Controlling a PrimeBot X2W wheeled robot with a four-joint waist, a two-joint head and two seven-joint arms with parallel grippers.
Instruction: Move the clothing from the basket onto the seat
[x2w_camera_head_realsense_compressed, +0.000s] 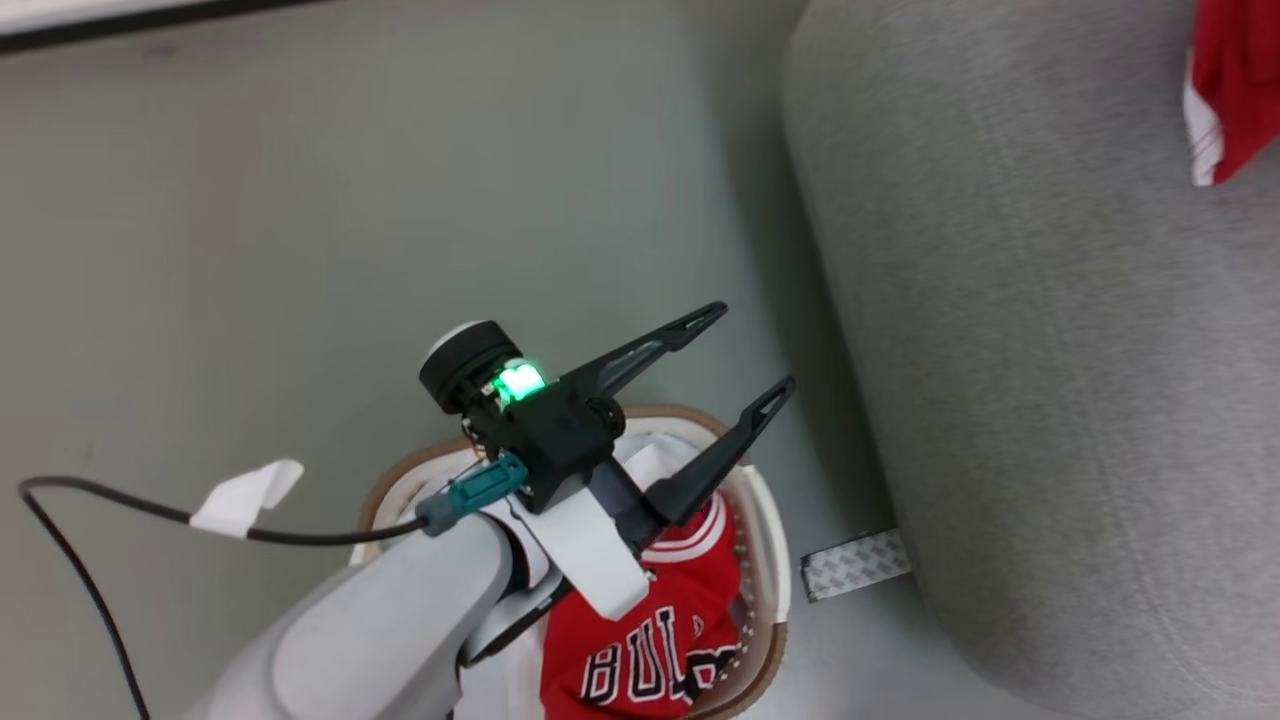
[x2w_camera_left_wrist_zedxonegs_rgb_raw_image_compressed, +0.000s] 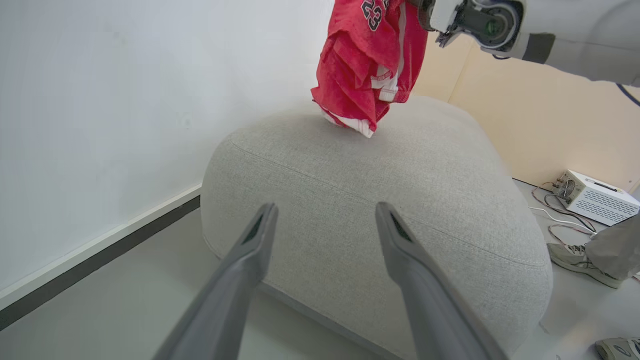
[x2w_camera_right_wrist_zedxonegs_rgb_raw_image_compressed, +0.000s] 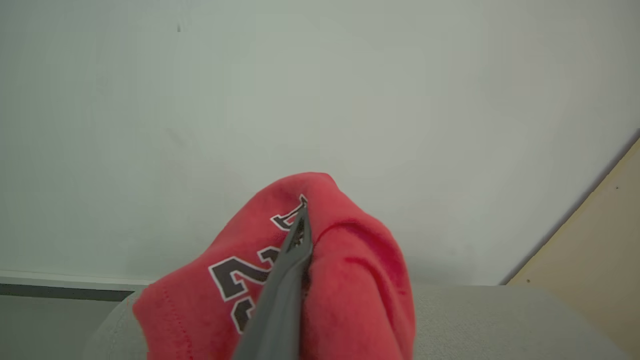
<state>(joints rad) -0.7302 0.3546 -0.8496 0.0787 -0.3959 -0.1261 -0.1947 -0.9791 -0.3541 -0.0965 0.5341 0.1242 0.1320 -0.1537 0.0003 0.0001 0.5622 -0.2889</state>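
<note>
Soft red sports garment (x2w_camera_left_wrist_zedxonegs_rgb_raw_image_compressed: 370, 65) with white-striped trim and black-and-white numbers hangs bunched from the right gripper (x2w_camera_right_wrist_zedxonegs_rgb_raw_image_compressed: 300, 235). Its two dark fingers are pinched tight on a fold of the cloth, no gap visible. The lowest hem is at the top of the large light-grey fabric-upholstered seat (x2w_camera_left_wrist_zedxonegs_rgb_raw_image_compressed: 380, 180), toward its far side. Touching or just above, can't tell. Looks like the carry is done and the release is pending; held high, probably so the cloth clears the rounded edge and drops as a pile on top. A second red jersey with block lettering (x2w_camera_head_realsense_compressed: 640, 640) lies in the oval white perforated plastic basket (x2w_camera_head_realsense_compressed: 768, 540) with a tan rim, so the task is only partly done. The basket stands on the floor just beside the seat, likely to keep each transfer short. The left gripper (x2w_camera_head_realsense_compressed: 750, 350) hangs over the basket, fingers spread wide and holding nothing, tips pointing toward the seat. Probably parked ready to reach down for the next piece. A patterned tape strip (x2w_camera_head_realsense_compressed: 855, 565) is on the grey floor between basket and seat. Beyond the seat are a person's shoe (x2w_camera_left_wrist_zedxonegs_rgb_raw_image_compressed: 575, 255) and a white vented box (x2w_camera_left_wrist_zedxonegs_rgb_raw_image_compressed: 595, 197) with cables. Risk: released too near a rounded corner, the garment could slide off.
</note>
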